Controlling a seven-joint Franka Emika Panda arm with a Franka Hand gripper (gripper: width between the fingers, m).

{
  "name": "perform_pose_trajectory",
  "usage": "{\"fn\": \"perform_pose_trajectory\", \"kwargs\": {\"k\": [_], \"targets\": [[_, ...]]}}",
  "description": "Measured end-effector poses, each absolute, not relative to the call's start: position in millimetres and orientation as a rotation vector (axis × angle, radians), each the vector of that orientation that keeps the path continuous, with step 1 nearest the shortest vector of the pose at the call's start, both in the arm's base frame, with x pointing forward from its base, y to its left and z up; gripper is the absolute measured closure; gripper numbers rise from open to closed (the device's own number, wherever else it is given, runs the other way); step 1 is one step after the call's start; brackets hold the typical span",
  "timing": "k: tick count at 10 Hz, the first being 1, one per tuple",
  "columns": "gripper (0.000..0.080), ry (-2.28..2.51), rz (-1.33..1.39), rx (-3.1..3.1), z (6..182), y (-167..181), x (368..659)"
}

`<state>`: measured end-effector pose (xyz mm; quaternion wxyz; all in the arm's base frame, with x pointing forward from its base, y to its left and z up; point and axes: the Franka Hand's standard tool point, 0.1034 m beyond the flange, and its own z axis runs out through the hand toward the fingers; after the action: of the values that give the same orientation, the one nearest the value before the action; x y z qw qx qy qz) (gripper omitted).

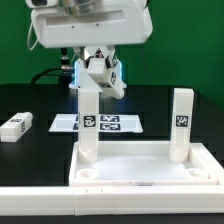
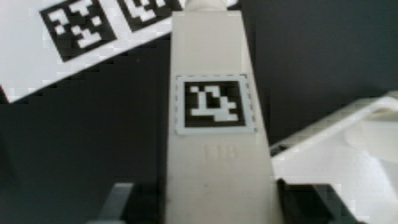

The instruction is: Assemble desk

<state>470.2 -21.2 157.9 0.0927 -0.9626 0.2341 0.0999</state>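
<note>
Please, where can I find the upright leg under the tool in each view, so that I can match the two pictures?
Exterior view: the leg stands upright on the exterior view's left, in a far corner of the tabletop, its top free.
Wrist view: another leg, held in the tool, fills the middle, its tag facing the camera.
Shared landmark: the marker board, behind a leg in both views.

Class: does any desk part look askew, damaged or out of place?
Nothing is damaged. Two legs stand upright in the tabletop; the gripped leg is tilted in the air. One loose leg lies flat at the exterior view's left, simply not yet fitted.
</note>
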Motion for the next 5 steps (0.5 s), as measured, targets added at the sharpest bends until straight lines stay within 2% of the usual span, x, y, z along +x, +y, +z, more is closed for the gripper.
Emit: {"fn": "perform_pose_trajectory", "kwargs": {"k": [1,3,5], "targets": [[0.0511,0.746,0.23,-2.879,158.9,-17.6,473.4],[0.0511,0.742,0.05,-3.003,183.8,14.9,502.7],[0.0511,0.588,-0.267,-3.134,203.4,-1.7,535.0]]}}
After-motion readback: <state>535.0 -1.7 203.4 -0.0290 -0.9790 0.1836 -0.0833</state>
